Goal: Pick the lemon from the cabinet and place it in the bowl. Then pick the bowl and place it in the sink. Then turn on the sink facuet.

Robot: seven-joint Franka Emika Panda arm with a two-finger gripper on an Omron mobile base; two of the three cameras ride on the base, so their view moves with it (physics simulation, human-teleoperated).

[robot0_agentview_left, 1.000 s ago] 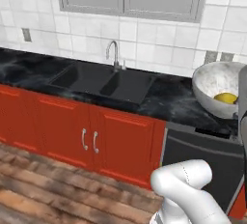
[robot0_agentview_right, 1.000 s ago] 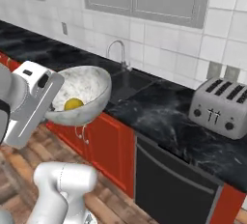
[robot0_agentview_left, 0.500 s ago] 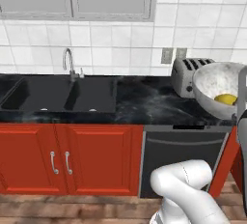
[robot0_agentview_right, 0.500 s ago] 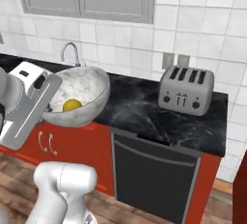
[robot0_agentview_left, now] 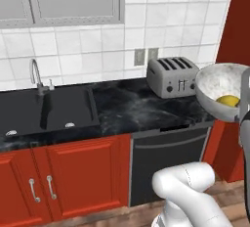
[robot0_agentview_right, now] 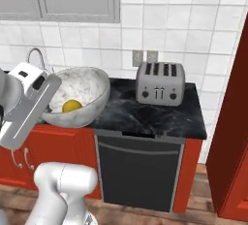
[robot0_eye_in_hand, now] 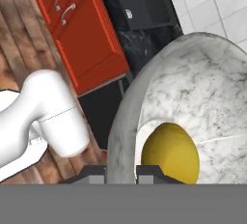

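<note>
Clamping the near rim of the bowl [robot0_eye_in_hand: 193, 92], the gripper [robot0_eye_in_hand: 120, 172] has one dark fingertip outside the wall and one inside, pinched tight on it. In the hand view the bowl is white with grey marbled veins, and the lemon [robot0_eye_in_hand: 170, 153] sits low inside, just beside the gripped rim. It is a plain yellow fruit, slightly egg-shaped, with its long axis running roughly along the gripped rim.

From the right base view the bowl [robot0_agentview_right: 77, 95] is held in the air, tipped so its mouth faces partly toward the camera, with the lemon [robot0_agentview_right: 71, 105] resting against its lower wall. It hangs in front of the front edge of the bench [robot0_agentview_right: 160, 117], to the left of the toaster [robot0_agentview_right: 160, 83]. In the left base view the bowl [robot0_agentview_left: 219, 91] hangs off the right end of the bench, and the sink [robot0_agentview_left: 53, 111] and its sink facuet [robot0_agentview_left: 36, 77] lie well apart toward the left end.
</note>
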